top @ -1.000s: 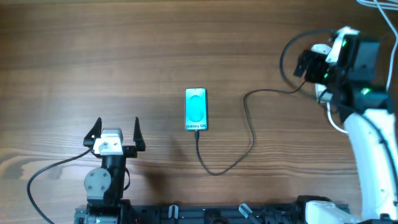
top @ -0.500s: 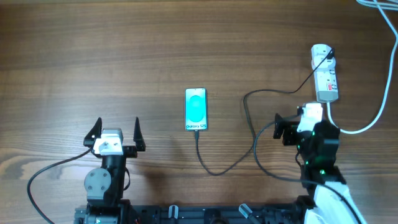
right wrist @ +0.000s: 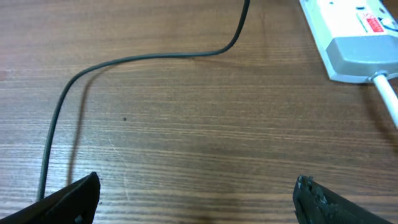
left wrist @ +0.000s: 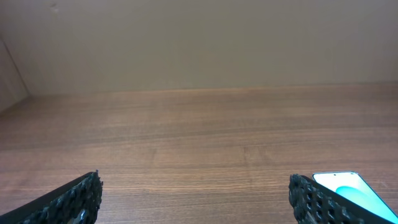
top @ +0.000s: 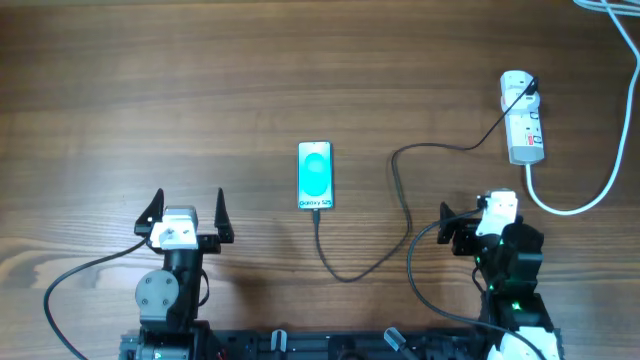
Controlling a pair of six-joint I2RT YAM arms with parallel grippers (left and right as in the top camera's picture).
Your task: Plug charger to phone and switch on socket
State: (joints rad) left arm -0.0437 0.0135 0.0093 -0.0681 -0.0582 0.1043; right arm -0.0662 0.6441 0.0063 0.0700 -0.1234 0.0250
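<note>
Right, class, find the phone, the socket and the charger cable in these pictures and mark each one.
phone (top: 315,176): overhead view, middle of its turquoise screen.
socket (top: 524,122): overhead view, middle of its white body.
charger (right wrist: 155,57): right wrist view, level stretch of the black cable.

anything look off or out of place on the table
Nothing stands out: the phone lies flat, the charger runs in loose curves from its near end to the socket, and nothing looks spilled or damaged.
</note>
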